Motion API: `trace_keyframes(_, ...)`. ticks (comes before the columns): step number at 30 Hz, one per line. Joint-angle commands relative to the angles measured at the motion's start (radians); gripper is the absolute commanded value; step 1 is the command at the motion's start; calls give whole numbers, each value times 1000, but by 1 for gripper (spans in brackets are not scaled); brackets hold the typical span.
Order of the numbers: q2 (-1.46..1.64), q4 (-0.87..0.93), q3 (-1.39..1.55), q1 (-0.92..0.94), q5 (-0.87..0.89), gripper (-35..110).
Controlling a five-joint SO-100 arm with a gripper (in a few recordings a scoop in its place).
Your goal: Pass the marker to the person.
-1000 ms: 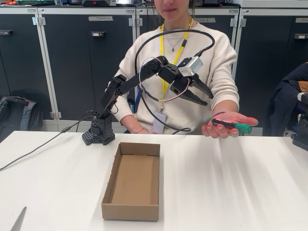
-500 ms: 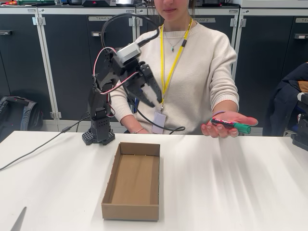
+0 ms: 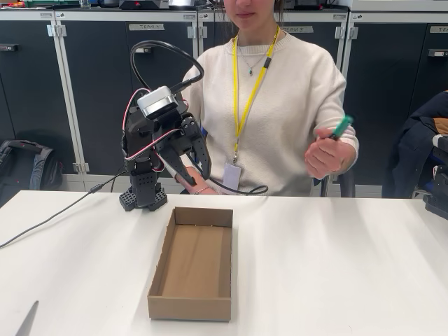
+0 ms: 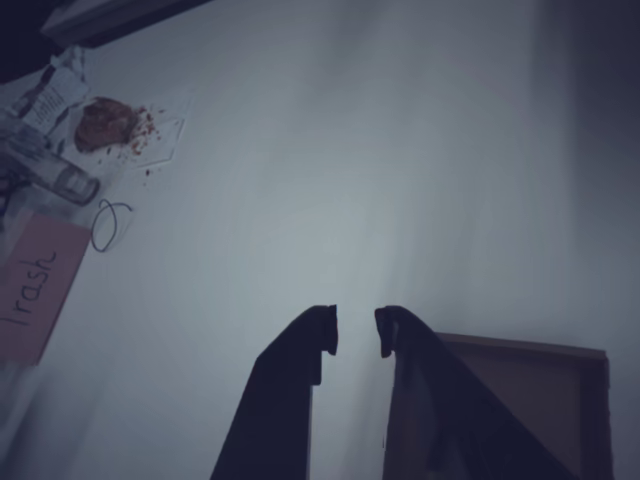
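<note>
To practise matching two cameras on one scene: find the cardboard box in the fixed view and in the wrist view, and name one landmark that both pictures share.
Fixed view: the cardboard box lies open on the white table, left of centre, in front of the arm's base.
Wrist view: one corner of the box sits at lower right, partly behind the right finger.
Shared landmark: the gripper, fingers slightly apart and holding nothing, above the table.
</note>
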Motion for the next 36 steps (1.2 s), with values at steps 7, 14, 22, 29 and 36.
trace_keyframes(7, 86, -15, 11, -3, 15, 8)
trace_keyframes(14, 86, -6, 12, 2, 18, 8)
trace_keyframes(22, 91, -21, 34, 3, 23, 8)
trace_keyframes(29, 98, -26, 48, 3, 18, 8)
trace_keyframes(36, 98, -32, 58, 8, 18, 8)
